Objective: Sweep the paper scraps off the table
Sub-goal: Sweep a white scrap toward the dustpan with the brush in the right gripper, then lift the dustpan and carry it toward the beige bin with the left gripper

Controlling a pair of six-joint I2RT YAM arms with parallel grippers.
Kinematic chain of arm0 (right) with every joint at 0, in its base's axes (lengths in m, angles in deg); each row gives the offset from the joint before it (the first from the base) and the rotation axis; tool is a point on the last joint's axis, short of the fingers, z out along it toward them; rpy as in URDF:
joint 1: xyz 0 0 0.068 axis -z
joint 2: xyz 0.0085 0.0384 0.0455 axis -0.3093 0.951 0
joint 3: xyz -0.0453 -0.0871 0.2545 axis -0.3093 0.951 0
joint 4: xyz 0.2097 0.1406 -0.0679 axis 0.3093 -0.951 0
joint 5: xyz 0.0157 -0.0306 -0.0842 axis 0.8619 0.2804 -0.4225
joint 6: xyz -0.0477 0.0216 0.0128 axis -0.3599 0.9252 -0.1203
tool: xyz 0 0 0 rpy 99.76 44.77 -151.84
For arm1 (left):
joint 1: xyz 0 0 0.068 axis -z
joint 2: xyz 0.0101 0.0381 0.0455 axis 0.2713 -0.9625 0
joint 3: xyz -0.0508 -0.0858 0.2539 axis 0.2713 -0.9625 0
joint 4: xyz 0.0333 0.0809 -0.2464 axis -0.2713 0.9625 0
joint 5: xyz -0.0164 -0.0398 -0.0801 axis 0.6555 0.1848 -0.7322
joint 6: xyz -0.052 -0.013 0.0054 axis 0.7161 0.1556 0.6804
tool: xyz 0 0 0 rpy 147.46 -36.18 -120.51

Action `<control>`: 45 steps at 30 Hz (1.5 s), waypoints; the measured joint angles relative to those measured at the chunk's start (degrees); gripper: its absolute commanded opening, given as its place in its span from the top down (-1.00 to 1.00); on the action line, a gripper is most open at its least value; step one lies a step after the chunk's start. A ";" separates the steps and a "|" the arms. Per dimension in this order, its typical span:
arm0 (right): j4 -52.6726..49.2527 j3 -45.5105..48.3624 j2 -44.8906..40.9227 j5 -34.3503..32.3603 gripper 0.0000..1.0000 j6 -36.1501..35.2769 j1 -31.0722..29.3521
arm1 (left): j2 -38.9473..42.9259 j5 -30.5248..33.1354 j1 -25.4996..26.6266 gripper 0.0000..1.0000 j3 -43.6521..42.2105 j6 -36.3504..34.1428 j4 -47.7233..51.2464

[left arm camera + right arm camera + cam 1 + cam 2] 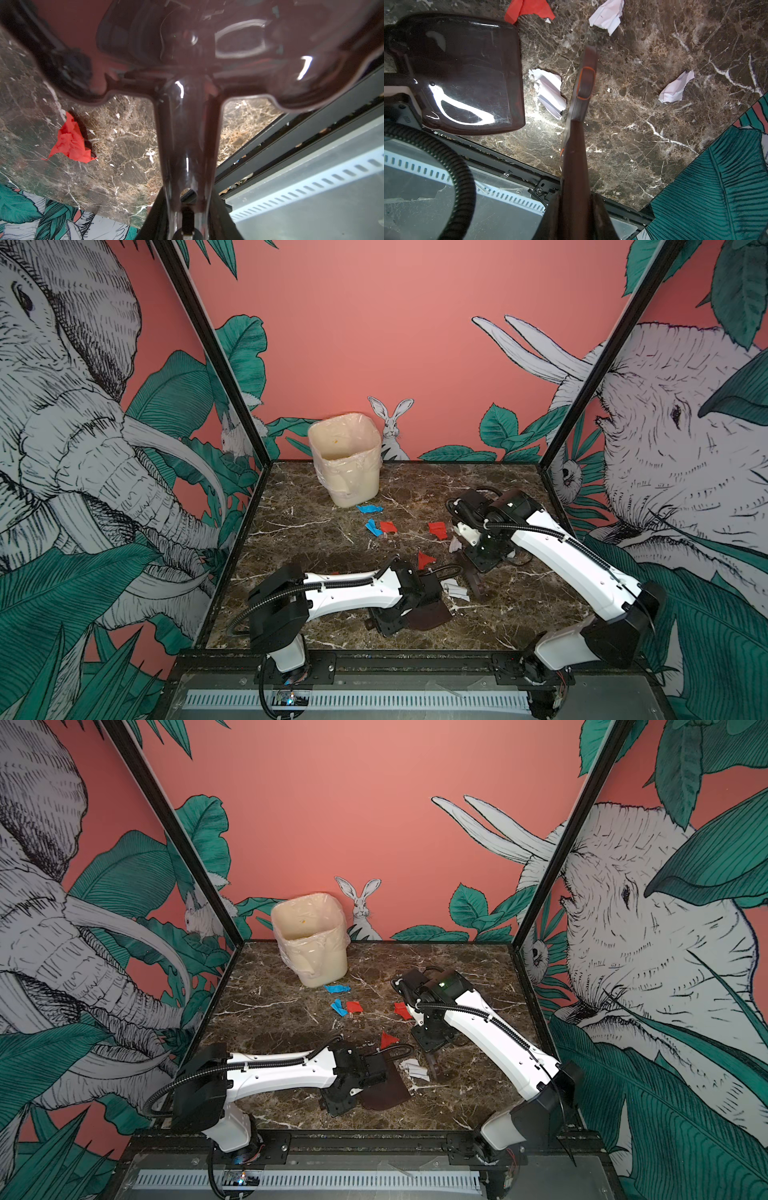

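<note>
Between both sets of fingers, a white scrap sits boxed in

The left fingers (152, 220) are closed narrow on the handle of a dark dustpan (428, 614) that seems to rest on the desk (519, 614), likely so paper can slide in. The right fingers (604, 216) are clamped tight on a brush (583, 87), head down just beside the pan's mouth, with a white piece (550, 93) between them. Most of the other paper scraps (388, 526), red, blue and white, lie beyond both fingers toward the cream bin (345, 460); one red piece (71, 141) sits close beside the pan. Nothing blocks the short stroke, though the left arm's cable (444, 570) hangs near
</note>
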 measured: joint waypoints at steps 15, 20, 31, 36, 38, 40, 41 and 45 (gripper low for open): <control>4.79 -2.64 -0.11 12.83 1.00 0.74 -3.91 | -0.17 -0.39 0.00 1.00 -0.11 -0.02 -0.20; 4.35 -4.70 -1.25 12.81 1.00 0.66 -3.89 | -0.17 -0.44 0.22 1.00 -0.20 -0.02 -0.50; -0.31 -5.16 -0.35 3.54 1.00 -0.26 -2.60 | -0.17 -0.44 0.22 1.00 -0.28 0.00 -1.29; -0.35 -5.09 2.32 3.76 1.00 -1.77 -2.71 | -0.17 -0.44 0.22 1.00 -0.28 0.02 -1.33; -0.57 -5.18 3.08 4.68 1.00 -2.51 -2.99 | -0.17 -0.44 0.22 1.00 -0.28 0.02 -1.36; -0.61 -5.75 3.69 5.88 1.00 -3.08 -3.43 | -0.17 -0.44 0.22 1.00 -0.28 0.02 -1.36; -0.39 -6.23 3.96 6.73 1.00 -3.54 -3.72 | -0.17 -0.44 0.22 1.00 -0.28 0.02 -1.36; 0.39 -8.00 4.33 9.92 1.00 -4.70 -4.44 | -0.17 -0.39 0.22 1.00 -0.28 0.02 -1.33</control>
